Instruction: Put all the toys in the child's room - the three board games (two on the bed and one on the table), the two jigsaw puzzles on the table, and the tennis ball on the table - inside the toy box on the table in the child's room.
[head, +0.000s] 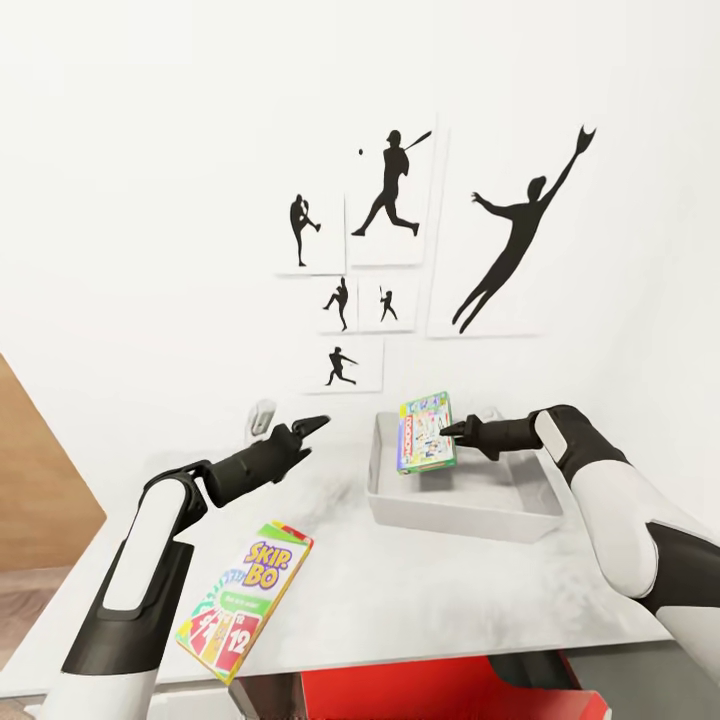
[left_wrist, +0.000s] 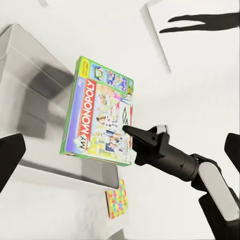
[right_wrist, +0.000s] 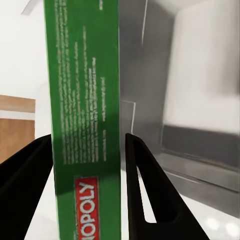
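SKIP-BO box (head: 244, 601) lies nearest — right tool (head: 447, 432) grips Monopoly box (head: 426, 433).

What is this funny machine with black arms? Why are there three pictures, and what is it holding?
It is a robot with two arms, and each arm ends in a two-fingered gripper. The big picture comes from a camera on its head, looking down at a white table. The other two come from little cameras near each gripper.

The right gripper pinches a Monopoly box and holds it up over a pale grey toy box. In the right arm's camera you see the game's green edge squeezed between two black fingers. The left arm's camera sees the same game from the front, and a small colourful puzzle square lying on the table.

The left gripper holds nothing. A Skip-Bo game lies near the table's front edge.
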